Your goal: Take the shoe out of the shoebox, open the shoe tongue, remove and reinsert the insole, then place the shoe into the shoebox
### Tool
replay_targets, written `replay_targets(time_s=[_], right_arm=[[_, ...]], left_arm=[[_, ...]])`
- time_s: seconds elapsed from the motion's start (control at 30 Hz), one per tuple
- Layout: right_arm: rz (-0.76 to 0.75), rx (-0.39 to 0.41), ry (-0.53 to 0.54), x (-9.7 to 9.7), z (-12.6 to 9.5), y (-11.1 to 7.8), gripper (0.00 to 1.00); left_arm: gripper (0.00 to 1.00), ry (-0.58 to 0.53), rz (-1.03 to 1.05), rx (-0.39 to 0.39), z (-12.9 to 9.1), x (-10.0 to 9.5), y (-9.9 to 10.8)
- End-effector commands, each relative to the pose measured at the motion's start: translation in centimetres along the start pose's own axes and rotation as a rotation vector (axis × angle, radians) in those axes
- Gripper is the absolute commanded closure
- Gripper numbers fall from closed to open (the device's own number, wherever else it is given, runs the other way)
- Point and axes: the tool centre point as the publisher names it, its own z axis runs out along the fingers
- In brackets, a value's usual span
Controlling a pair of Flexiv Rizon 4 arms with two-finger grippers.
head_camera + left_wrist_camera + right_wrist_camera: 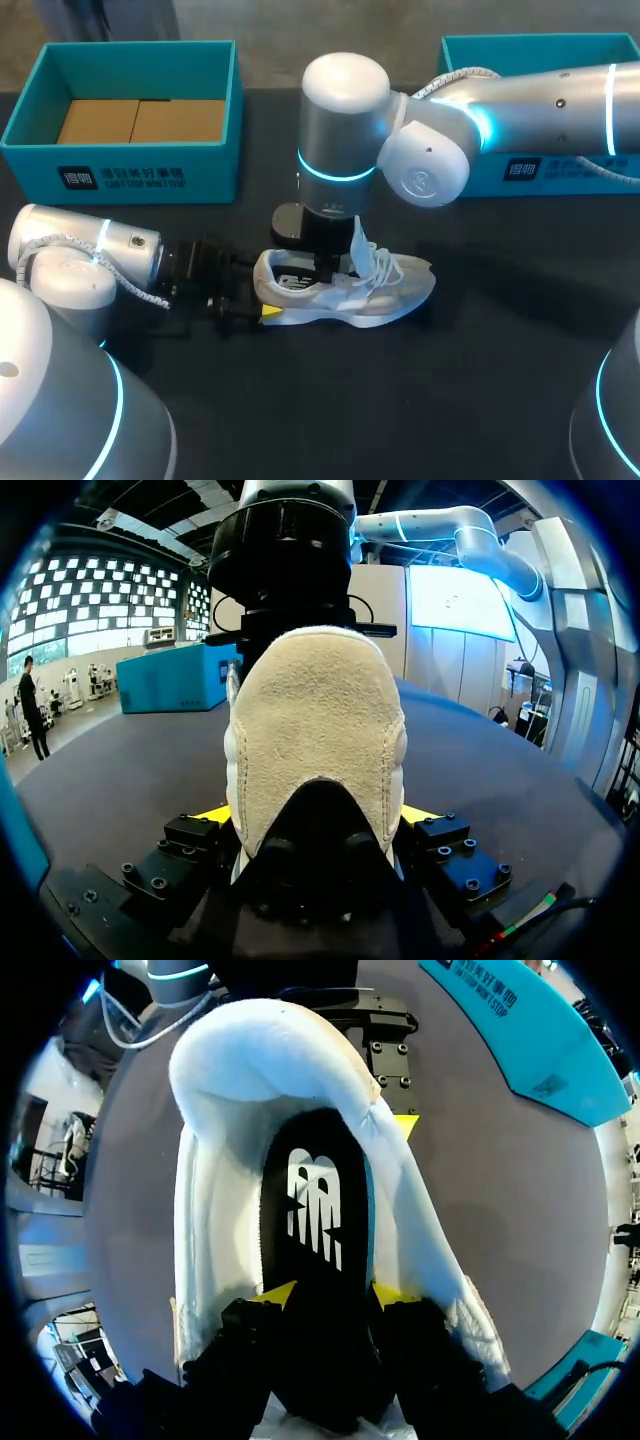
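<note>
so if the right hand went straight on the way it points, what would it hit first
Most likely the black insole inside the shoe: the right hand points down into the shoe's opening, straight at it. The gap between them is unclear.

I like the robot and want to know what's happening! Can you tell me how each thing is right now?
Shoe: out of the box, on its sole on the table, laces loose.
Insole: inside the shoe.
Left gripper: jaws shut on the shoe's heel.
Right gripper: down inside the shoe, above the insole.
Left shoebox: open, cardboard inside.
Right shoebox: open, inside hidden.
</note>
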Motion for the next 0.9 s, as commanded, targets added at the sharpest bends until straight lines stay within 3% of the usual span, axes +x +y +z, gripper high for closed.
replay_targets(time_s=[0.03,0.13,0.37,0.7,0.9], right_arm=[[-0.001,0.002,0.021,0.4,1.4,-0.1,0.58],[0.0,0.01,0.042,0.7,1.6,-0.1,0.65],[0.019,0.01,0.082,1.3,2.7,-0.8,1.0],[0.046,0.031,0.109,2.3,0.3,-2.4,1.0],[0.027,-0.046,0.058,2.2,-1.9,-2.3,1.0]], left_arm=[[1.0,-0.002,0.001,0.0,0.0,0.2,0.3],[1.0,-0.002,0.001,0.0,0.0,0.2,0.3],[1.0,-0.002,0.001,0.0,0.0,0.2,0.3],[1.0,-0.002,0.001,0.0,0.0,0.2,0.3],[1.0,-0.002,0.001,0.0,0.0,0.2,0.3]])
